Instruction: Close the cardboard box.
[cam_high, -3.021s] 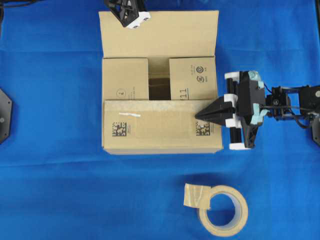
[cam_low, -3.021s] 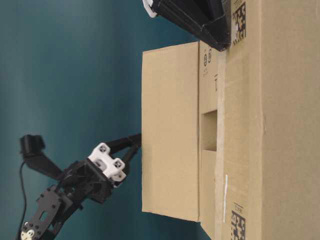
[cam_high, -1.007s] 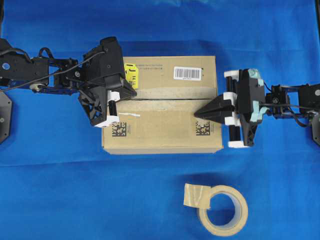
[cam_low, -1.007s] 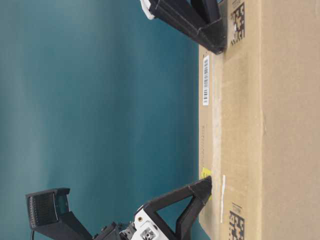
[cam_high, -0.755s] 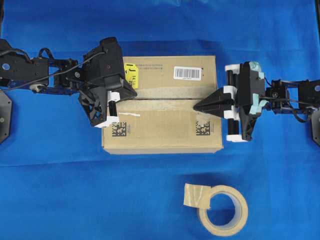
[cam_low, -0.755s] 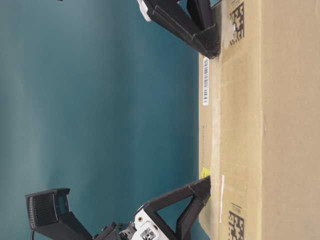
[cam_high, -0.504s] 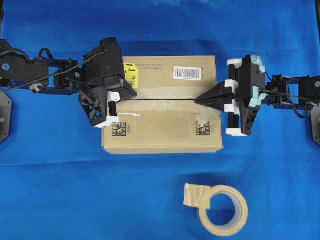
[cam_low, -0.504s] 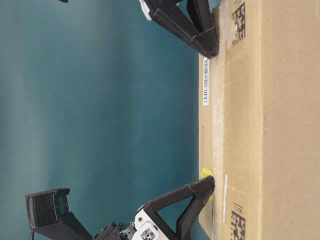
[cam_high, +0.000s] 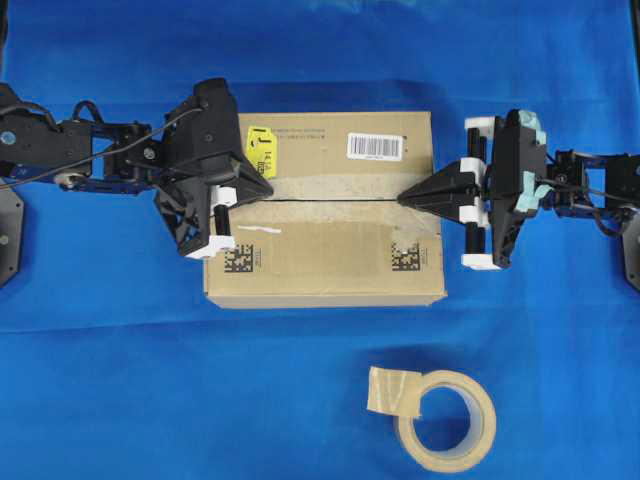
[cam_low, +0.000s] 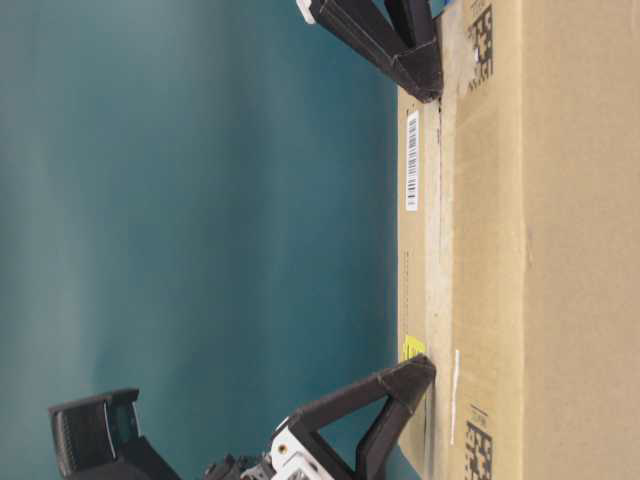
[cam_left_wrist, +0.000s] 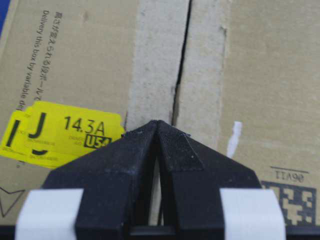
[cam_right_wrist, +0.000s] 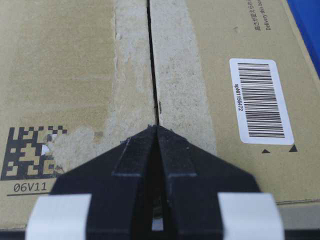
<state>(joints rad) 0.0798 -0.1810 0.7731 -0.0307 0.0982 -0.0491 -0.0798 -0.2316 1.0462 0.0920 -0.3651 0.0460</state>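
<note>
On the table, the box (cam_high: 325, 210) looks closed, flaps meeting at its seam; left gripper (cam_high: 262, 189) and right gripper (cam_high: 404, 199), both clenched empty, rest there.

The cardboard box (cam_high: 325, 250) carries several readable marks on its top flaps. A yellow sticker (cam_left_wrist: 65, 134) near the box's left edge reads "J", "14.3A" and "U54". Beside it, printed along the flap, runs "Delivery this box by variable", cut off by the sticker, with a line of Japanese characters next to it. A white barcode label (cam_right_wrist: 261, 100) near the right edge reads "spNI1156472". Under a square code (cam_right_wrist: 31, 153) stands "06V11"; the other square code (cam_left_wrist: 292, 203) also shows "06V11", upside down.
</note>
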